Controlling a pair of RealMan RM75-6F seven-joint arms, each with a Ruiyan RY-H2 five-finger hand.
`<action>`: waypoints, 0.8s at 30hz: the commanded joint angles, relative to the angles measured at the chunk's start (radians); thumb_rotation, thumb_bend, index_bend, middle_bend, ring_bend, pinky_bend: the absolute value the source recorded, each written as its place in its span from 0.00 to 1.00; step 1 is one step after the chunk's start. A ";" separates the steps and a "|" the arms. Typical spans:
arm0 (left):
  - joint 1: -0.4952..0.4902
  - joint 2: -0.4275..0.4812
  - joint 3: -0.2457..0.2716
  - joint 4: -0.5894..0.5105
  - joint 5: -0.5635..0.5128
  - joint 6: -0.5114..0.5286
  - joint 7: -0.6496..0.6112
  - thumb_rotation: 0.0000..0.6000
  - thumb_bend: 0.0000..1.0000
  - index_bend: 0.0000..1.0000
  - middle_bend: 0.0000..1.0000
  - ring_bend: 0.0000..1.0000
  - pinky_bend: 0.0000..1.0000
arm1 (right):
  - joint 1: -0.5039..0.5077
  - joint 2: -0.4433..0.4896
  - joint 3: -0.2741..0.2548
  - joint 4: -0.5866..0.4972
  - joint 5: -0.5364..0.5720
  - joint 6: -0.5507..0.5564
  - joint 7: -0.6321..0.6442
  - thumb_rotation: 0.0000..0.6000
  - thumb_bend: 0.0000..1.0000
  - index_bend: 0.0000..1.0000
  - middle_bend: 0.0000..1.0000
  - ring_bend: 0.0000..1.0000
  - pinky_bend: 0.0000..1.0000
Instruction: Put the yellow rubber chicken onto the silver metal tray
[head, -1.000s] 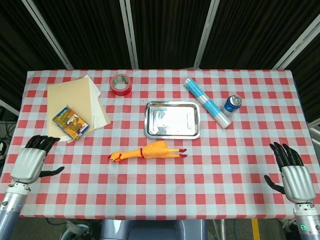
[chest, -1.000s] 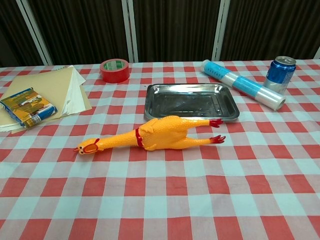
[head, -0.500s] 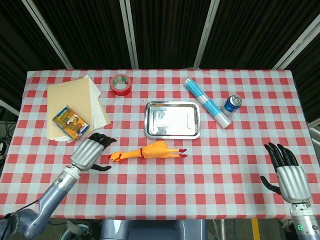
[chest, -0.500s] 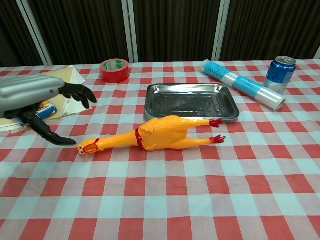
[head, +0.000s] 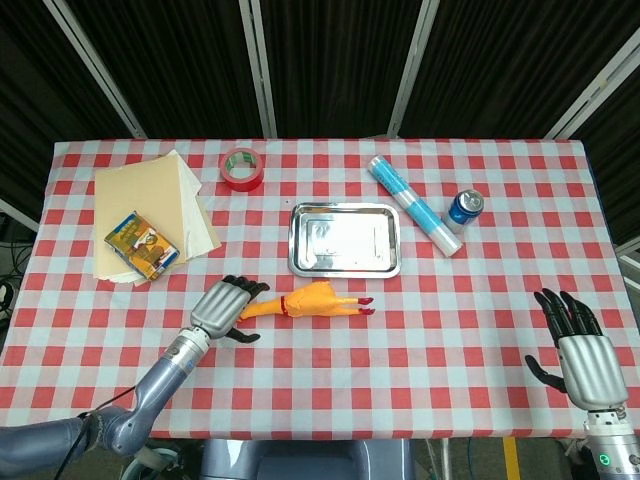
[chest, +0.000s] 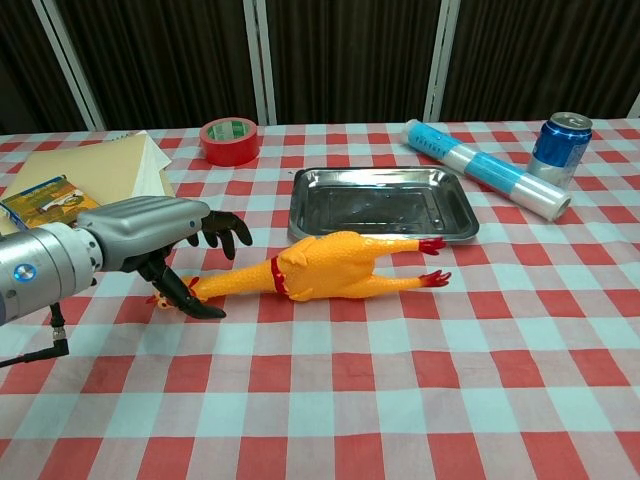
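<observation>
At the chicken's head end, the left hand's dark fingers (chest: 225, 232) were spread apart over the neck, thumb low on the near side, nothing yet gripped; whether any fingertip touched the rubber could not be told. The left hand (head: 224, 306) had travelled a long way in one second: from the table's left edge at about 8 o'clock to just beside the yellow rubber chicken (head: 310, 300), covering its head in the head view. The chicken itself had not shifted; it lay flat on the checked cloth, head toward 9 o'clock, red feet toward 3 o'clock, just in front of the silver metal tray (head: 344, 265) at 12 o'clock from it, tray bare. The right hand (head: 582, 350) sat well apart at roughly 4 o'clock near the table's corner, fingers splayed, holding nothing, barely moved.

Judgement: reach phase nearly complete, grasp not begun. Closing on the thin neck risks the body swinging or sagging on lift; a hold nearer the torso looks steadier.

Elsewhere: red tape roll (head: 241, 167), blue can (head: 464, 207), blue-and-clear roll (head: 414, 205), papers with a small box (head: 142, 243) at 10 o'clock.
</observation>
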 joint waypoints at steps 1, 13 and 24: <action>-0.015 -0.027 -0.004 0.026 -0.031 0.001 0.004 1.00 0.12 0.21 0.29 0.23 0.26 | 0.000 0.000 0.000 0.000 -0.002 0.001 0.001 1.00 0.26 0.00 0.08 0.04 0.12; -0.068 -0.116 -0.017 0.107 -0.094 0.008 0.000 1.00 0.18 0.35 0.47 0.39 0.46 | -0.009 0.006 -0.001 -0.005 0.009 0.005 0.004 1.00 0.26 0.00 0.08 0.04 0.12; -0.083 -0.152 0.006 0.162 -0.093 0.036 0.019 1.00 0.32 0.45 0.54 0.46 0.48 | -0.022 0.010 -0.004 -0.007 0.012 0.018 0.010 1.00 0.26 0.00 0.08 0.04 0.12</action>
